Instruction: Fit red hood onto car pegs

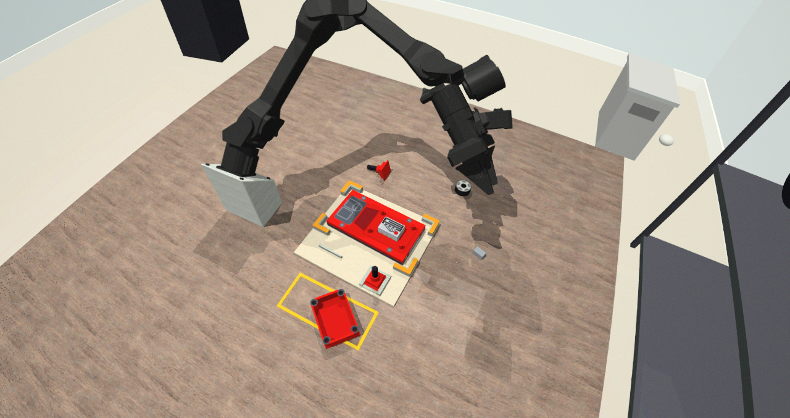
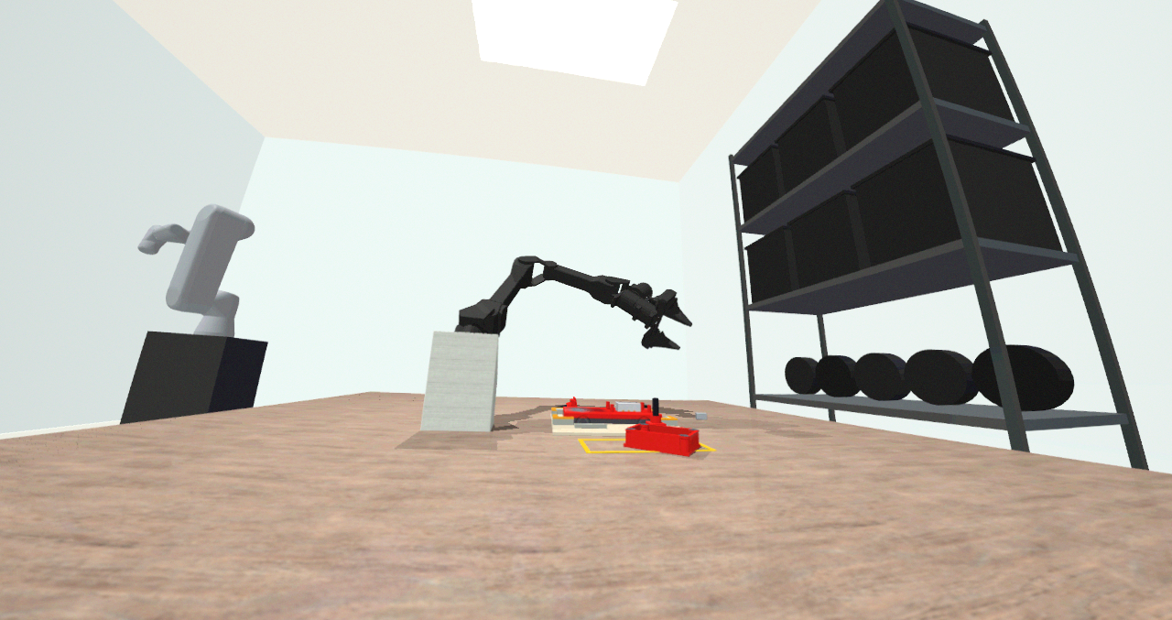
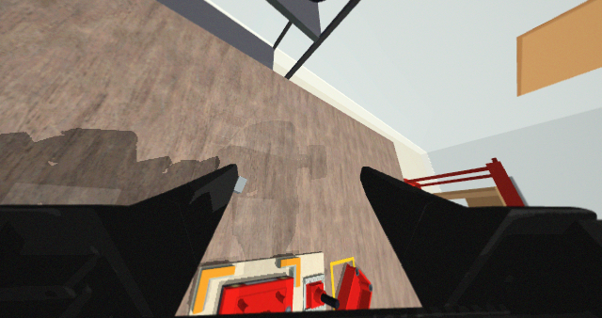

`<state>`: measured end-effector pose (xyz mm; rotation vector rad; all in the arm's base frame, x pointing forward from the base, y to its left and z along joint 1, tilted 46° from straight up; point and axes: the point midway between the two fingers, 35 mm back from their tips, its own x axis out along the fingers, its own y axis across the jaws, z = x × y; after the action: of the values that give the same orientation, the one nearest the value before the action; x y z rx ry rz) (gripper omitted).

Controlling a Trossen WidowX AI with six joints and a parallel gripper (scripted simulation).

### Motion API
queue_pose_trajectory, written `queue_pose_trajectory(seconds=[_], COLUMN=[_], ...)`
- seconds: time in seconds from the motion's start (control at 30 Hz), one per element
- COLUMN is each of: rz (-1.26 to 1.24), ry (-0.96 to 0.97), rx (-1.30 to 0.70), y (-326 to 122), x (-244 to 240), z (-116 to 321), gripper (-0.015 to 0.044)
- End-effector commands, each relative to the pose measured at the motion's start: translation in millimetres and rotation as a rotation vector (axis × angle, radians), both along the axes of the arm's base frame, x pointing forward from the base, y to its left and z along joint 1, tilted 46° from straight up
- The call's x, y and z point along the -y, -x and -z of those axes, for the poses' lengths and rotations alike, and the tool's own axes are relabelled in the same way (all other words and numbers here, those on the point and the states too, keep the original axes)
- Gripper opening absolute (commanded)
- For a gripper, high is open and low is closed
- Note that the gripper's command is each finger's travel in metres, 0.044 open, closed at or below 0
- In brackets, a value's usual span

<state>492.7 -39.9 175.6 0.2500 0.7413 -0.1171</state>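
The hood (image 1: pixel 334 318) lies nearest us in the top view, open side up, skewed across a yellow outline (image 1: pixel 287 295) on the table (image 1: pixel 137 305), with a dark boss at each corner and nothing inside its shell. At about 1 o'clock from it we see a small red stand with a black knob (image 1: pixel 374 278) on the cream jig board (image 1: pixel 317 252). Farther on, the red chassis (image 1: pixel 370 221) sits in the jig between orange corner brackets (image 1: pixel 432 225), holding the grey engine block (image 1: pixel 391 228) on its deck; red pegs (image 1: pixel 390 249) stand around the block. A small grey cube (image 1: pixel 479 253) lies on the wood at 3 o'clock from the chassis. Beyond, at 12 o'clock, rests a red bracket (image 1: pixel 383 169), and at 2 o'clock a dark ring-shaped part (image 1: pixel 463 187). Farthest off, our gripper (image 3: pixel 298 182) hangs high in the air, well apart from the hood, fingers spread wide with nothing between them.
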Motion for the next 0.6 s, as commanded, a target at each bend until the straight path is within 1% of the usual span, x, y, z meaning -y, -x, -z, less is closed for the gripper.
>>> queue_pose_trajectory(seconds=[0.0,0.17,0.33,0.43,0.57], rz=[0.01,0.036,0.073,0.104,0.158], ry=[-0.054,-0.179,-0.354,-0.492,-0.721], rx=[-0.152,-0.363,-0.548,-0.651,-0.769], y=[8,33,70,98,141], x=[29,66,95,108,120], z=[50,119,179,212,252], gripper=[0.044,0.044,0.044,0.044,0.044])
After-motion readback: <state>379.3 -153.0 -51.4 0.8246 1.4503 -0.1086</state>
